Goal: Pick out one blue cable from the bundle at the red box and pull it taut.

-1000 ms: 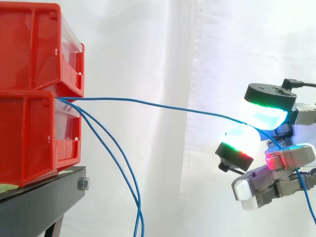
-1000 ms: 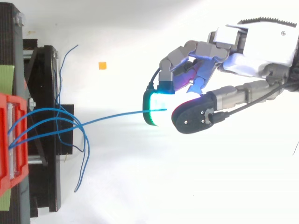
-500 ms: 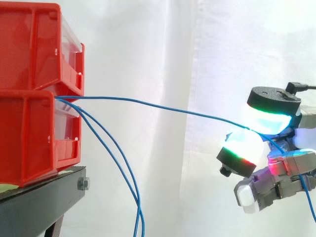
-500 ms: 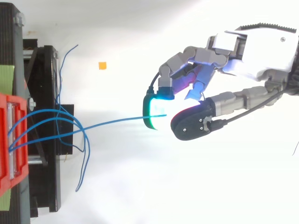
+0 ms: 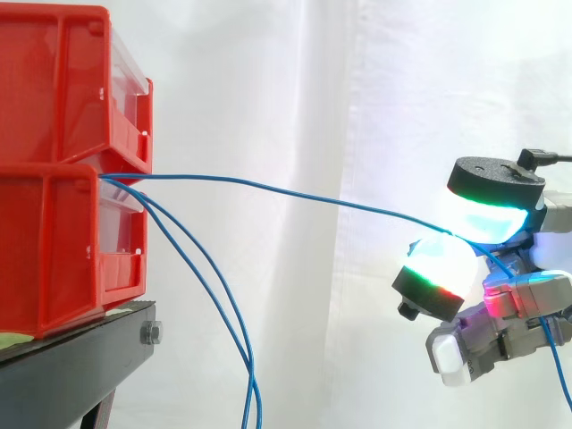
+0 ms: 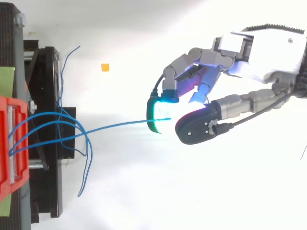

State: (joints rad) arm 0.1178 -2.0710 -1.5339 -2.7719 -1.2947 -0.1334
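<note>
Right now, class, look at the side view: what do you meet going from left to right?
Stacked red bins → two slack blue cables hanging down → the hand, pinching the one blue cable that runs back to the bins.

This looks like a robotics lab test rig. A plain white curtain (image 5: 268,89) closes off the background. At 9 o'clock, stacked red bins (image 5: 54,223) sit on a black metal stand (image 5: 71,371). From 3 o'clock a robot hand (image 6: 259,52) with glowing fingertips pinches a blue cable (image 5: 268,185) strung from the bins.
</note>
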